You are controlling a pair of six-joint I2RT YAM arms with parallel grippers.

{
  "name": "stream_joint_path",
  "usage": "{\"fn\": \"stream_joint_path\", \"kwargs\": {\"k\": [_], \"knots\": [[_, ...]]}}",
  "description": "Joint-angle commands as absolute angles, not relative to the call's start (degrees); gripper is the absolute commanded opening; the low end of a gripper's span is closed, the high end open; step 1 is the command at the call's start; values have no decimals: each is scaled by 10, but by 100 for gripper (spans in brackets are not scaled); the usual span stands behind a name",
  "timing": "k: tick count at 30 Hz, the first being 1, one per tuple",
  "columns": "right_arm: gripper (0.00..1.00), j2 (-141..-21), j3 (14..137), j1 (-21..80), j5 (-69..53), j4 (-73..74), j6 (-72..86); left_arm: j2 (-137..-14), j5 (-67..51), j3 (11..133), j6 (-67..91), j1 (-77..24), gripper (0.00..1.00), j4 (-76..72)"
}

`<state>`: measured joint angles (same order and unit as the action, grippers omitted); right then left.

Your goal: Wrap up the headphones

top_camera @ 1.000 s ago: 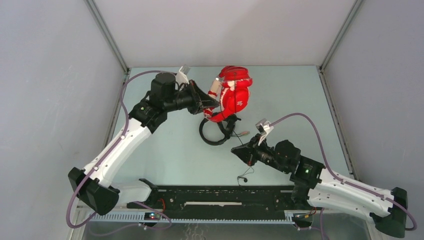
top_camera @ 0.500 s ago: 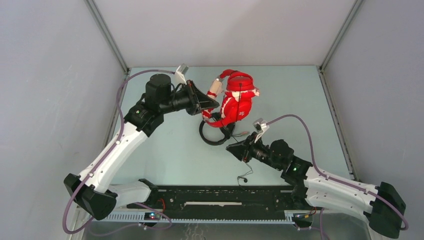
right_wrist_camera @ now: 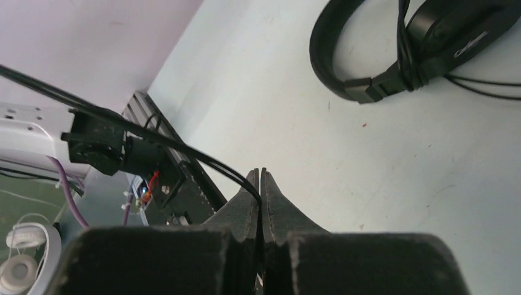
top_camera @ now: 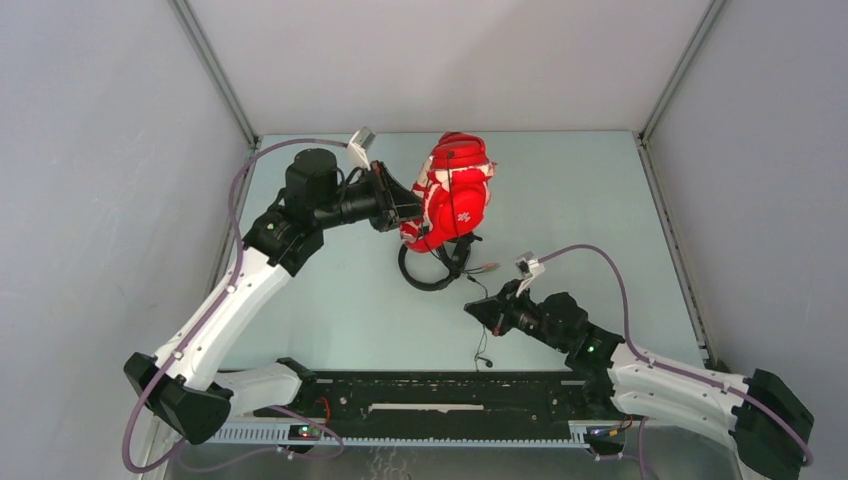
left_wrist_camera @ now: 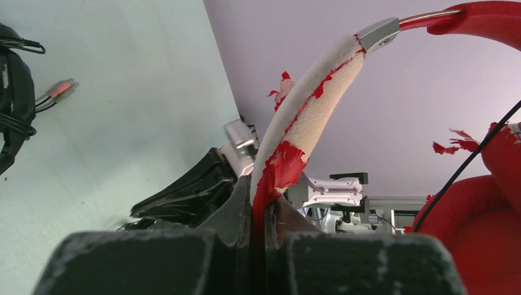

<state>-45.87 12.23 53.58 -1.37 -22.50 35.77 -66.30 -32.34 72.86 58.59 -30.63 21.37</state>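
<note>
Winding step: left gripper [left_wrist_camera: 258, 206] clamps the headphones [top_camera: 455, 195] by the headband [left_wrist_camera: 307, 123]. Right gripper [right_wrist_camera: 258, 184] pinches the cable [right_wrist_camera: 153, 138] (thin, dark), which next needs looping round the earcups.

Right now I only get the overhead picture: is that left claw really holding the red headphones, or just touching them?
Observer: Holding. Its wrist camera shows the left gripper shut on the headband of the red headphones.
Operator: And the right claw, is it shut on nothing?
Observer: Not nothing. Its own camera shows the right gripper pinching the thin dark cable at its tips.
Operator: Are the headphones in good shape?
Observer: No. Up close, the headband's red skin is peeling, with pale padding showing through.
</note>
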Motion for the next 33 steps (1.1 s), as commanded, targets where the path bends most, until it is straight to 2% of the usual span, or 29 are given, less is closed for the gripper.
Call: {"fn": "stream_joint_path", "kwargs": {"k": [1,7,15,19,24,33], "knots": [[0,-384,110,525,37,-227,360,-636,-350,735,547,-306,0,214],[0,-254,106,499,103,-115,361,-621,-331,755,396,-306,0,311],[0,-138,149,419,107,63,346,-583,-323,742,228,-305,0,404],[0,-146,159,364,63,92,334,-553,-362,730,177,-307,0,409],[0,-211,158,310,-14,54,339,-523,-410,729,154,-314,0,407],[0,-341,184,305,-97,-91,340,-522,-416,706,116,-387,0,414]]}}
